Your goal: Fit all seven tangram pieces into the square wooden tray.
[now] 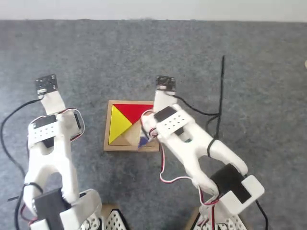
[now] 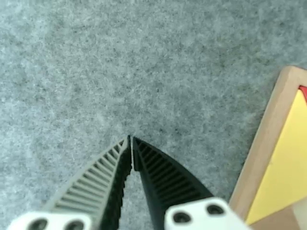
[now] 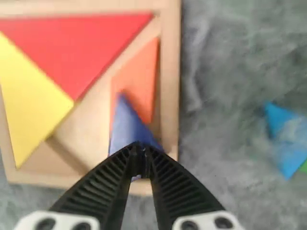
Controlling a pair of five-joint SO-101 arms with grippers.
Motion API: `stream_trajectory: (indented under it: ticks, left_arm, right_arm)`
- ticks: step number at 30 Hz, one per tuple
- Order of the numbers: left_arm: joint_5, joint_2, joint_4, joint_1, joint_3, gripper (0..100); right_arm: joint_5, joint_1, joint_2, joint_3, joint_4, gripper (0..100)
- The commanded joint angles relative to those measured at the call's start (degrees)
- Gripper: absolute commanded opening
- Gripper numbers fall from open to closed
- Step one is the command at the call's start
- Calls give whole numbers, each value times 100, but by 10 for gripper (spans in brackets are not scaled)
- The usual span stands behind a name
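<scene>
Black-fingered, the right gripper (image 3: 139, 152) is pinched shut on a dark blue piece (image 3: 125, 127), holding it over the near corner of the tray (image 3: 171, 72). The piece looks tilted rather than lying flat, so I judge it not yet seated. Just beside it an orange piece (image 3: 140, 76) lies in the tray against the rim. A red triangle (image 3: 81, 45) and a yellow triangle (image 3: 29, 115) fill the far and side parts. Bare wood shows between the yellow triangle and the blue piece, so room remains. Out on the grey worktop (image 3: 225, 72), a light blue piece (image 3: 284, 136) and the edge of a green piece (image 3: 303, 166) wait, well apart from the tray. The left gripper (image 2: 131, 141) hangs closed and empty beside the tray. Roughly three pieces are placed, a fourth in hand.
</scene>
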Motion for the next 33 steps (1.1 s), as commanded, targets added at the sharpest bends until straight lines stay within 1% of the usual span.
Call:
stream_trajectory:
  ticks: [1, 6, 11, 15, 17, 20, 23, 25, 28, 33]
  left_arm:
    - [-44, -18, -105, 44, -119, 13]
    - [-44, -18, -105, 44, -119, 13]
    - [-44, -18, -105, 44, -119, 13]
    - [-44, -18, -105, 44, -119, 13]
    - [-44, -18, -105, 44, -119, 13]
    - [-26, -35, -105, 26, -119, 13]
    - [-26, -35, -105, 35, -119, 13]
    - [-26, -35, -105, 35, -119, 13]
    - [-26, -26, -105, 35, -119, 13]
    - [-26, -26, -105, 35, -119, 13]
  right_arm:
    - [-114, -356, 4, -246, 295, 6]
    - [-114, -435, -127, -255, 356, 6]
    - [-114, -251, -857, -308, 549, 6]
    - [-105, -286, -1305, -281, -22, 6]
    - [-132, -426, -1182, -290, -374, 6]
    - [-563, -637, -699, -308, -884, 6]
    - [-598, -690, -224, -316, -1121, 6]
    - [-580, -690, -84, -325, -1130, 6]
    - [-141, -681, -75, -325, -927, 6]
    - [44, -673, -4, -308, -637, 6]
